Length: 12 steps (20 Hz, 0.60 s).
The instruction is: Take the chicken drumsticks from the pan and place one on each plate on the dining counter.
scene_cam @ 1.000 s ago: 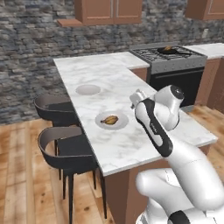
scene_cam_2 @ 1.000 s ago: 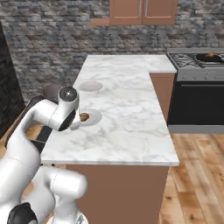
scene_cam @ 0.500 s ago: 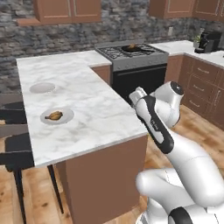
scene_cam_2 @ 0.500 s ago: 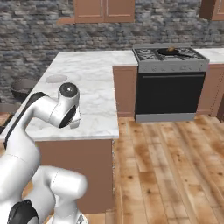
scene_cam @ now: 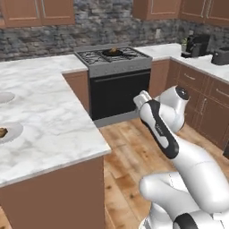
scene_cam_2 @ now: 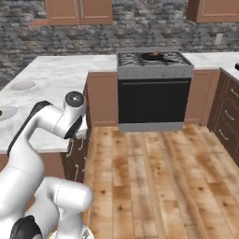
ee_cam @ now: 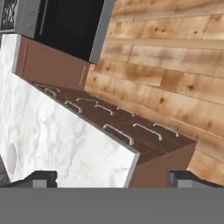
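arm [scene_cam: 161,129]: folded, elbow raised | fingers [ee_cam: 41,177]: spread wide, nothing between them

Count at this moment: two plates [scene_cam: 6,132] [scene_cam: 3,96] on one dining counter [scene_cam: 44,112]; one drumstick [scene_cam: 2,132] on the near plate, one [scene_cam: 113,50] in the single pan [scene_cam: 112,53] (far, on the stove [scene_cam: 112,58]).

The white marble worktop [scene_cam: 49,112] carries two pale plates at its nine-o'clock edge: a bare one [scene_cam: 3,96] and a nearer one [scene_cam: 11,133] holding a drumstick [scene_cam: 2,132].
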Available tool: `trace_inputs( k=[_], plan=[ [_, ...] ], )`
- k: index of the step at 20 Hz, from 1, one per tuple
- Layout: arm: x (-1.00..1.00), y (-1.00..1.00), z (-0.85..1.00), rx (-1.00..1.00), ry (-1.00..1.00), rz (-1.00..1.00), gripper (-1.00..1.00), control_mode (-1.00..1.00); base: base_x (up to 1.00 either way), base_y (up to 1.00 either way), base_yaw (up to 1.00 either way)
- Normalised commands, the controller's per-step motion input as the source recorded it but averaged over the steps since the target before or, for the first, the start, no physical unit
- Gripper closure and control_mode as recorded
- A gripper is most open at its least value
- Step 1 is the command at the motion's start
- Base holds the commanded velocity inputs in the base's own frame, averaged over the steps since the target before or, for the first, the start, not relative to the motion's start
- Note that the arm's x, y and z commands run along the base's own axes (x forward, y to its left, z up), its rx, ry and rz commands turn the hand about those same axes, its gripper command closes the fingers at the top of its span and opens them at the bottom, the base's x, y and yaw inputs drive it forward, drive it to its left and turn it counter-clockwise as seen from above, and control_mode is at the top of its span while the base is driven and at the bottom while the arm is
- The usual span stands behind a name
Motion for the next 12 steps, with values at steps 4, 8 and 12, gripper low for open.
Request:
trace_inputs(
  k=[4, 8, 12],
  plan=[
    [0.0, 0.0, 0.0, 0.0, 0.0, 0.0, -1.0, 1.0, 0.68, -1.0, 0.26],
    [0.0, 0.0, 0.0, 0.0, 0.0, 0.0, -1.0, 1.0, 0.88, -0.99, 0.36],
    [0.0, 0.0, 0.0, 0.0, 0.0, 0.0, -1.0, 1.0, 1.0, -0.87, 0.43]
  ],
)
